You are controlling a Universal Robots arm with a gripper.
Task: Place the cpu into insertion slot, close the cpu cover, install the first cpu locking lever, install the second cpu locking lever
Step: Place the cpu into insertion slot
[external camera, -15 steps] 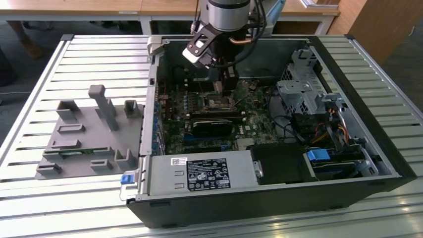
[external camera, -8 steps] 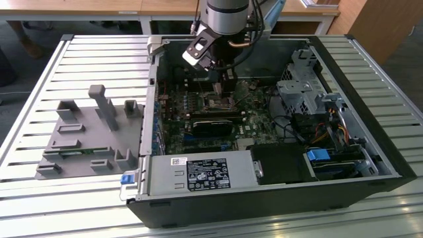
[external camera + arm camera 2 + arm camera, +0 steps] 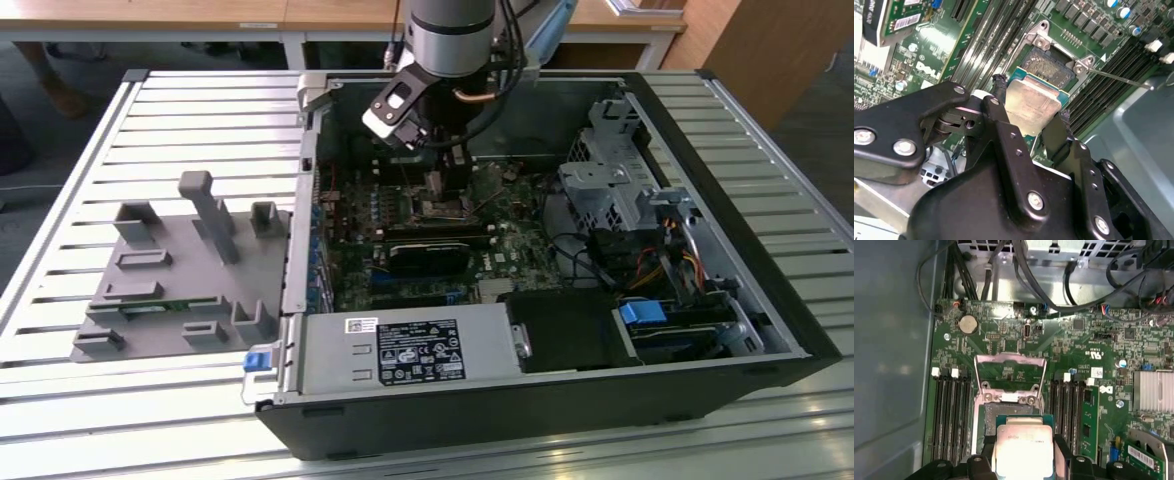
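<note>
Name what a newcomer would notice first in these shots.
The silver cpu stands out, clamped between the black fingers of the gripper and held over the dark insertion slot. Beyond it in the first wrist view, the cpu cover stands swung open. In the exterior view the arm reaches down into an open computer case on a slatted table, with a grey fixture on the exterior view's left.
</note>
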